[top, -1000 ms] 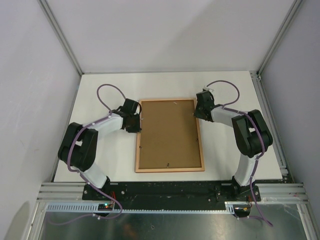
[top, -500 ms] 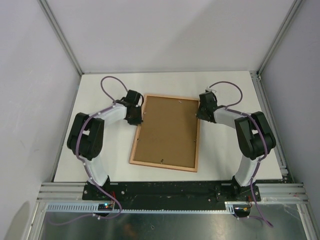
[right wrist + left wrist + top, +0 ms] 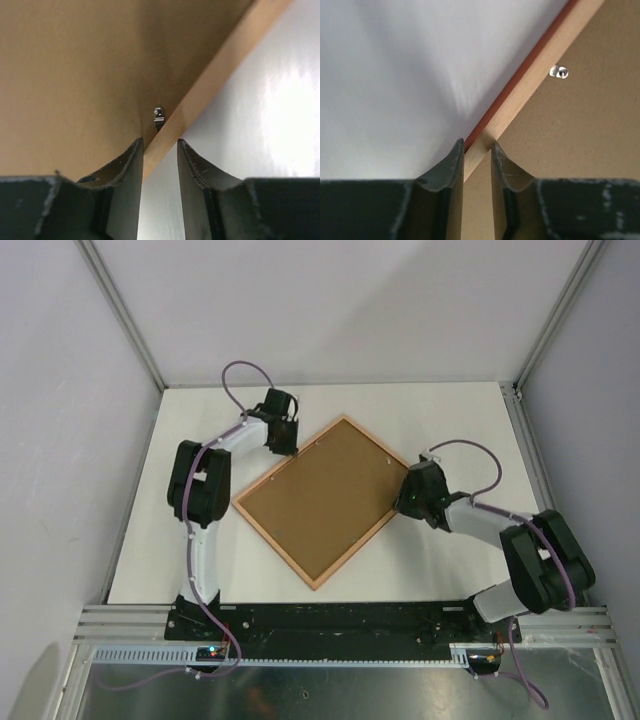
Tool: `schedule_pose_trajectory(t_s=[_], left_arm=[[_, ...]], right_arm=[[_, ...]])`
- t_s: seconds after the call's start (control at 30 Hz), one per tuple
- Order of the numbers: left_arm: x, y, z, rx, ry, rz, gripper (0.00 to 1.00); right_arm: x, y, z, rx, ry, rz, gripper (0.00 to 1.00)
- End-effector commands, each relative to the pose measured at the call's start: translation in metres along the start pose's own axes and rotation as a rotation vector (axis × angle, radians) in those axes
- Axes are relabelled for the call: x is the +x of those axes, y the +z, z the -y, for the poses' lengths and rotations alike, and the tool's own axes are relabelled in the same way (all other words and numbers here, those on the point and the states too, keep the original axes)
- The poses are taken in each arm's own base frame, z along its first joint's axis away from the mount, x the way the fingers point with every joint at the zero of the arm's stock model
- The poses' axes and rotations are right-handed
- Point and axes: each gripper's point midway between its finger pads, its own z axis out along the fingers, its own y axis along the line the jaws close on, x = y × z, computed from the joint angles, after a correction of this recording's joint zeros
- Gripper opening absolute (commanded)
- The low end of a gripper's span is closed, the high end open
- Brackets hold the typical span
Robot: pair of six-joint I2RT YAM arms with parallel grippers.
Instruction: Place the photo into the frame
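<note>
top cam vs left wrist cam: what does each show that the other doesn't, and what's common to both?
Top only: the whole frame, back side up and turned diagonal, with the table around it. It also shows both arms, and the right gripper on the edge opposite the left one.
Left wrist only: a red-orange strip along the frame's outer side, a small metal tab, and the fingers on either side of the pale wood rail.
Both: the left gripper clamped on the frame's edge, and the brown backing board.
</note>
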Motion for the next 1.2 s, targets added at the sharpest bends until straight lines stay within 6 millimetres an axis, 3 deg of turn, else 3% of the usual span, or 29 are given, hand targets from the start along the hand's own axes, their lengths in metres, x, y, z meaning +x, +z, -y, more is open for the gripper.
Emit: schedule_pose_trajectory(t_s=[0.0,0.1,0.2,0.33,0.4,0.47,0.57,0.73,0.8,0.93,1.17], left_arm=[[-0.057,0.015,-0.006,0.032,-0.021,0.126,0.31],[-0.081,0.001,0.001,0.056,-0.019,0.183,0.48],[-0.098,-0.029,0.0,0.045,-0.035,0.246,0.63],[-0.098,-0.077,-0.012,-0.015,-0.114,0.312,0.75],[-0.086,-0.099,-0.022,-0.057,-0.184,0.33,0.77],[-0.061,-0.116,-0.031,-0.1,-0.275,0.324,0.79],[-0.008,-0.133,-0.043,-0.137,-0.425,0.299,0.81],[0.098,-0.13,-0.06,-0.202,-0.657,0.203,0.82],[0.129,-0.129,-0.065,-0.221,-0.74,0.185,0.82],[0.158,-0.129,-0.067,-0.226,-0.849,0.174,0.81],[0.163,-0.126,-0.062,-0.206,-0.881,0.144,0.8]], right_arm=[[0.075,-0.028,0.002,-0.002,-0.023,-0.18,0.39],[0.069,-0.04,-0.008,-0.03,-0.014,-0.138,0.47],[0.053,-0.049,-0.016,-0.062,0.006,-0.086,0.54],[0.028,-0.064,-0.034,-0.114,-0.008,-0.025,0.62],[0.01,-0.072,-0.042,-0.126,-0.042,0.028,0.67],[-0.013,-0.076,-0.046,-0.118,-0.097,0.094,0.72],[-0.052,-0.073,-0.047,-0.069,-0.176,0.17,0.76],[-0.109,-0.051,-0.049,-0.014,-0.304,0.263,0.81],[-0.124,-0.037,-0.049,0.006,-0.345,0.276,0.82],[-0.136,-0.003,-0.046,0.028,-0.393,0.25,0.83],[-0.138,0.043,-0.033,0.033,-0.379,0.167,0.82]])
